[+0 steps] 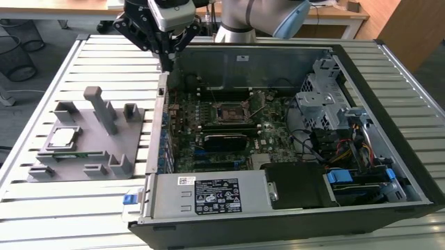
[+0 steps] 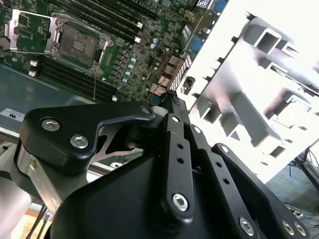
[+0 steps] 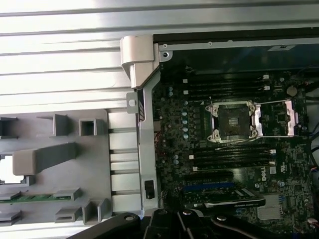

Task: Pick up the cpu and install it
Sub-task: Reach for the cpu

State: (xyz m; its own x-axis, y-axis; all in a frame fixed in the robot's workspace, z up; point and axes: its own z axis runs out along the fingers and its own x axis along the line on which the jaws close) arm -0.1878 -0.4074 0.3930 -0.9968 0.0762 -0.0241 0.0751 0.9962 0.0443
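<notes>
The cpu lies flat in the grey holder on the bench, well apart from the tool. The tool hangs over the edge of the computer case. It seems pinched narrow and holds nothing. The chip is likely light, stiff and easy to hurt, so its side edges look best to grip.

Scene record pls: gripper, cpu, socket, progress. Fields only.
gripper: shut, holding nothing, above the case edge on the exterior view's left
cpu: lying flat in the grey fixture, outside the case, apart from the gripper
socket: load plate swung open, no chip seated
memory stick: green, in the fixture beside the cpu
progress: cpu not yet picked up
</notes>
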